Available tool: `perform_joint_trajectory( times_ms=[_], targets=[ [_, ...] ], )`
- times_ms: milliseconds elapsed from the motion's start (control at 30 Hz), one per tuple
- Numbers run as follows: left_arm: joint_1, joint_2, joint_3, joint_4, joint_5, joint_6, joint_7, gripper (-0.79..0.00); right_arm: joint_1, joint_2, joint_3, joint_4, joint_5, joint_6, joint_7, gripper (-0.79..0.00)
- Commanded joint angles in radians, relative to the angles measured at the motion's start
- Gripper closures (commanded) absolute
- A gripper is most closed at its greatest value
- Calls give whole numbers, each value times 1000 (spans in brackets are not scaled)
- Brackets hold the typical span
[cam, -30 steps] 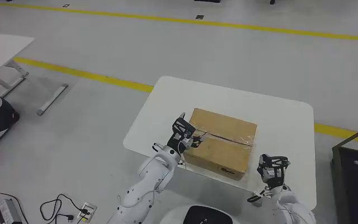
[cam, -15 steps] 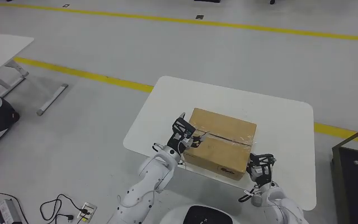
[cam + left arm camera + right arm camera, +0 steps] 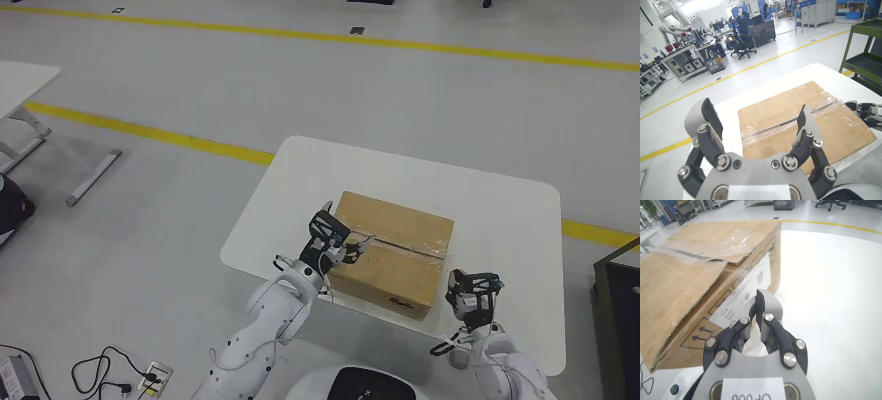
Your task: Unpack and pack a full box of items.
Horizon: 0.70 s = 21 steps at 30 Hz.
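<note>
Cardboard box (image 3: 392, 250) sits closed on white tabletop (image 3: 500, 200), with clear tape (image 3: 783, 123) along the top seam. Left tool (image 3: 755, 108) is spread wide at the box's short end, and the seam runs at a slant off to the right, behind the right finger. One finger (image 3: 807, 125) is over the box top, the other over bare tabletop just off the box edge; cannot tell if either touches. Right tool (image 3: 758, 300) is pressed together and pinches nothing. Its tips are right by the box's other short end, with the white label (image 3: 745, 291) just ahead of them; contact is unclear. Tape at that end is wrinkled and loose.
</note>
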Motion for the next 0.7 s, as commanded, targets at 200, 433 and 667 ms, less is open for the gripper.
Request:
perform_joint_trajectory(
  times_ms=[200,433,667],
  targets=[
    [-69,-2,97,5,-3,-122,-43,-785,-136,37,182,-168,-35,99,23,0],
    [-172,-13,219,92,-22,-214,-144,-785,-230,58,319,-301,-53,144,71,0],
    [-201,-21,240,120,-98,-218,-180,-785,-278,62,345,-360,-69,148,85,0]
  ],
)
